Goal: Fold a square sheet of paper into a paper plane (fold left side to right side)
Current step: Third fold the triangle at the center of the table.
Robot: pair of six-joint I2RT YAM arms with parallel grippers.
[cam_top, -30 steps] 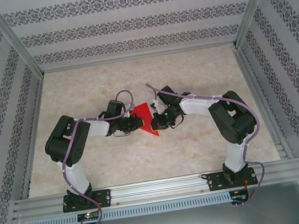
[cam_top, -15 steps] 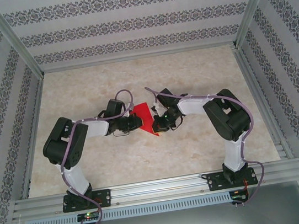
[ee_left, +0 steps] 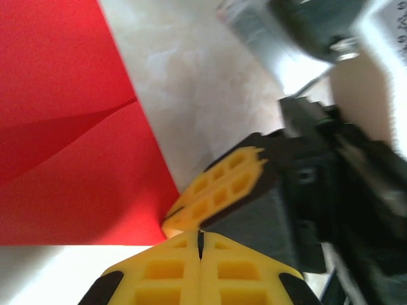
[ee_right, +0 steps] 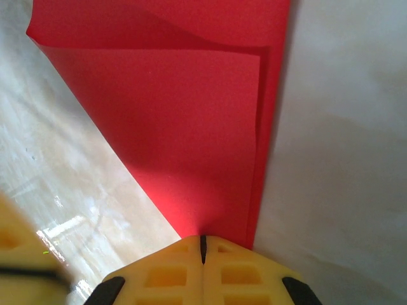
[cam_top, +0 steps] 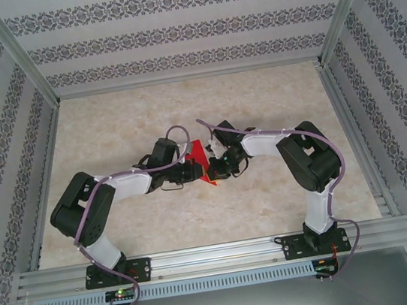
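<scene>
While our right gripper (ee_right: 203,241) pinches the square sheet of paper (ee_right: 184,127) by a corner at its fingertips | left gripper (ee_left: 200,241) closed, seemingly empty, just beside that corner | we judge: draw the flap across slowly, align edges before creasing.

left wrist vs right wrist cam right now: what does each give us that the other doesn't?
Left wrist: the right gripper seen from the side, yellow fingers closed, tips at the near corner of the red paper. A fold line crosses the sheet.
Right wrist: the fold's layers, an upper flap whose edge sits just inside the lower layer's right edge, the paper narrowing down to that gripper's fingertips.
Both: red paper on the marbled table, and each camera's own yellow fingers shut, the left gripper included.
</scene>
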